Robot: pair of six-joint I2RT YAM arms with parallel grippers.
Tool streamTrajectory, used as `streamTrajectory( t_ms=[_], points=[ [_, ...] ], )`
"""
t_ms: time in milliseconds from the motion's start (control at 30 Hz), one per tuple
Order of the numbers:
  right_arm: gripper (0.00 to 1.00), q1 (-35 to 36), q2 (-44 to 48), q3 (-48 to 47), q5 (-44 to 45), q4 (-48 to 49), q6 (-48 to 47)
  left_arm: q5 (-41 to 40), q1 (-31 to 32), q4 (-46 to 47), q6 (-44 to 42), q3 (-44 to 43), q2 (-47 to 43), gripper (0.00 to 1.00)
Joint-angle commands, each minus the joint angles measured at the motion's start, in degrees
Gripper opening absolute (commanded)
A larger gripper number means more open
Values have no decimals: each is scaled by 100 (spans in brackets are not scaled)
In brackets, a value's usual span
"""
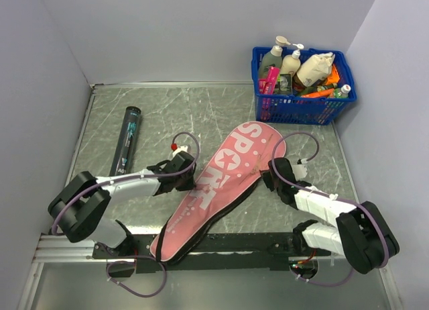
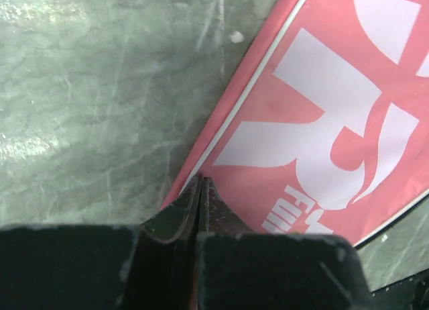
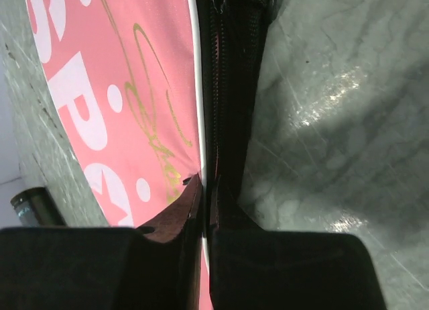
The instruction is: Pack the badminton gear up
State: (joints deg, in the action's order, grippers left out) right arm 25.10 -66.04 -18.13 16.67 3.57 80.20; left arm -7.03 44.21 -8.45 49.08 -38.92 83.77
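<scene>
Above, the racket cover (image 1: 214,189) is laid diagonally on the middle of the tabletop (image 1: 167,115). Left wrist: the left claw (image 2: 200,189) is clenched on its edge. Right wrist: the right claw (image 3: 206,189) is clamped on the zip side (image 3: 231,88); zipping is judged in hand, a steady pull needed.

It was a robot lab cell: plain walls (image 1: 214,28) boxed in a marbled tabletop (image 1: 201,112), arms (image 1: 127,184) bolted to a rail (image 1: 60,248).

Top cam overhead; wrist cams v. close, all share cover (image 1: 216,189).
</scene>
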Motion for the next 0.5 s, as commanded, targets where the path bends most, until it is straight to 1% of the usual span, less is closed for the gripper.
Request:
streamTrajectory(
  t_ms=[0,33,100,133,167,233,300,333,367,433,467],
  points=[
    [0,65,118,-181,214,-1139,136,-527,123,-236,-197,33,-456,2],
    [12,65,170,-234,275,-1322,84,-571,158,-349,-197,16,-754,2],
    [29,65,249,-366,302,-1455,13,-642,229,-499,-215,-63,-1098,4],
    [41,65,380,-393,311,-1587,-66,-651,238,-570,-223,-98,-1421,4],
    [46,65,468,-437,363,-1666,-119,-660,290,-762,-232,-194,-1581,5],
    [52,56,740,-560,425,-1885,-329,-668,369,-939,-223,-292,-1994,6],
    [55,74,925,-665,373,-2158,-600,-581,510,-1176,-118,-353,-2275,6],
    [56,74,1109,-709,346,-2264,-689,-259,562,-1194,-83,-345,-2329,6],
    [57,91,1207,-736,320,-2526,-786,-186,728,-1238,22,-336,-2373,5],
    [58,91,1496,-753,188,-2686,-1137,-202,1053,-1361,171,-284,-2426,5],
    [59,100,1611,-745,110,-2852,-1260,-272,1403,-1396,355,-257,-2426,5]
  ],
)
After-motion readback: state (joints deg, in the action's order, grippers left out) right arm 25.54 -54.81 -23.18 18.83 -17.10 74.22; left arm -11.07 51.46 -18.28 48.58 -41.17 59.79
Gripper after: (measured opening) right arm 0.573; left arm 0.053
